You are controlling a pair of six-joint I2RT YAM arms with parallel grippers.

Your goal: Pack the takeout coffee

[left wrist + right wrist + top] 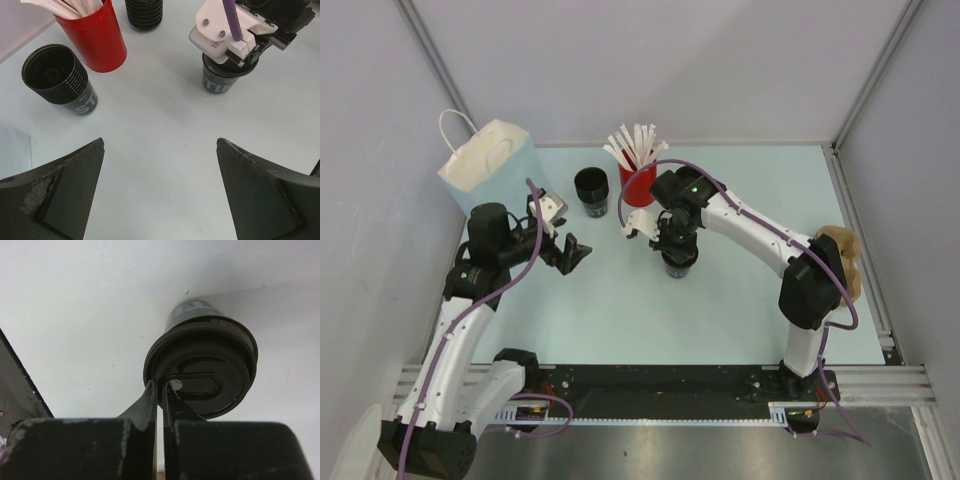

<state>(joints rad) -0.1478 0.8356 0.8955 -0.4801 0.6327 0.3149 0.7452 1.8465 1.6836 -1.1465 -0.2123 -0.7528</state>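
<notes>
The takeout coffee [680, 263] is a small black cup with a black lid, standing upright mid-table; it also shows in the left wrist view [221, 84] and close up in the right wrist view [210, 360]. My right gripper [161, 385] is shut, and its fingertips rest on the lid's top near the left rim, with nothing seen between them. From above, the right gripper [675, 242] hangs directly over the cup. My left gripper [574, 252] is open and empty to the cup's left, and bare table lies between its fingers [75, 170].
A red cup of white sticks [638, 183] stands behind the coffee. A stack of open black cups [591, 190] is to its left, and a ribbed black stack [144, 12] lies farther back. A pale blue paper bag [485, 165] stands far left. A tan cardboard tray [847, 262] sits at the right edge.
</notes>
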